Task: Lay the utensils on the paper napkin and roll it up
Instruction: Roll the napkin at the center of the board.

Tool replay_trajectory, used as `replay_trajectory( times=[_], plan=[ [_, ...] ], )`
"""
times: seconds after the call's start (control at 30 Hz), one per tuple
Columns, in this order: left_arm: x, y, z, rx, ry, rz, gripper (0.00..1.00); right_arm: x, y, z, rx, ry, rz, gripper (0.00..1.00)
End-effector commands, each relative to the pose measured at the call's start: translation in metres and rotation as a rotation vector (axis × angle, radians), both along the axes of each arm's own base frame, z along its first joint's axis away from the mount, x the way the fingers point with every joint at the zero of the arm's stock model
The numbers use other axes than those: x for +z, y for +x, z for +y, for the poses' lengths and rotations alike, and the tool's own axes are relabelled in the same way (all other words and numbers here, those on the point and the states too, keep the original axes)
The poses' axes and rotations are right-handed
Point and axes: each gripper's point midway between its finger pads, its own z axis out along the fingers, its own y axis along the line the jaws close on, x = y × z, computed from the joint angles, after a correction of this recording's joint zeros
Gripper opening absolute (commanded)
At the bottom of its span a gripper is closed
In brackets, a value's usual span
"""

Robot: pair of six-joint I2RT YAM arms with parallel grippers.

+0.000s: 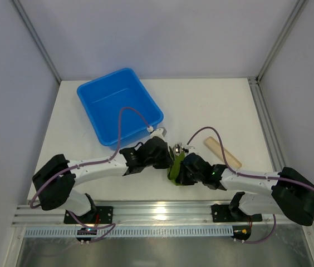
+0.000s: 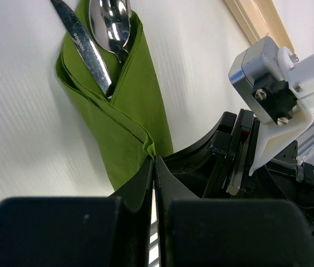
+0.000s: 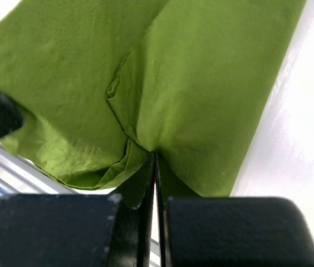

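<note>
two-arm wrapping of cutlery, roll partly formed. the paper napkin (image 1: 175,166), a green sheet, lies mid-bench (image 1: 218,105) towards the near edge. it is folded lengthwise around the utensils (image 1: 177,149), so only their working ends stick out of its far, open end. the left wrist view shows why the wrap reads as a pocket: the knife (image 2: 84,47) blade and the spoon (image 2: 111,22) bowl lie side by side inside overlapping green layers, handles hidden. the left tool (image 2: 155,162) has its jaws together on the folded edge at the napkin's near end, apparently drawing the loose flap over the bundle. the right tool (image 3: 155,158), reaching from the right, is likewise pressed together on a pinch of the sheet, and the paper puckers into its tips. this grip probably serves to hold the napkin steady. both tools work at the same narrow end, close together, which leaves little room and risks tearing thin paper. the blue tub (image 1: 119,105) stands far left. the beige stick (image 1: 222,152) lies to the right of the bundle, apart from it. neither is part of the roll. judged by the loose flap, the rolling is unfinished.
</note>
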Motion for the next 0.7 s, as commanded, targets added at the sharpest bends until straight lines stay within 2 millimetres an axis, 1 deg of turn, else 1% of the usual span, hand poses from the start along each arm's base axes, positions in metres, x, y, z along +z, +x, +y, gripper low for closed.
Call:
replay_trajectory(
  times=[0.0,0.17,0.27,0.33,0.5,0.53,0.63,0.67],
  plan=[
    [0.019,0.003,-0.021,-0.044,-0.052,-0.048,0.0,0.006,0.007,0.001,-0.044,0.033,-0.032,0.04],
    [0.015,0.001,-0.024,-0.047,-0.049,-0.038,0.0,0.006,0.007,0.001,-0.049,0.031,-0.032,0.04],
    [0.018,0.002,-0.025,-0.046,-0.051,-0.047,0.0,0.004,0.006,0.001,-0.048,0.033,-0.027,0.04],
    [0.019,0.002,-0.025,-0.045,-0.048,-0.051,0.0,0.007,0.005,0.003,-0.041,0.051,-0.03,0.04],
    [0.013,0.003,-0.02,-0.037,-0.025,-0.049,0.0,0.017,0.006,0.003,-0.038,0.078,-0.051,0.04],
    [0.012,0.003,-0.019,-0.034,-0.02,-0.049,0.0,0.023,0.007,0.004,-0.038,0.089,-0.064,0.04],
    [0.009,0.003,-0.017,-0.031,-0.01,-0.048,0.0,0.028,0.007,0.001,-0.044,0.088,-0.076,0.04],
    [0.008,0.003,-0.017,-0.032,-0.006,-0.048,0.0,0.033,0.008,0.001,-0.045,0.1,-0.086,0.04]
  ],
)
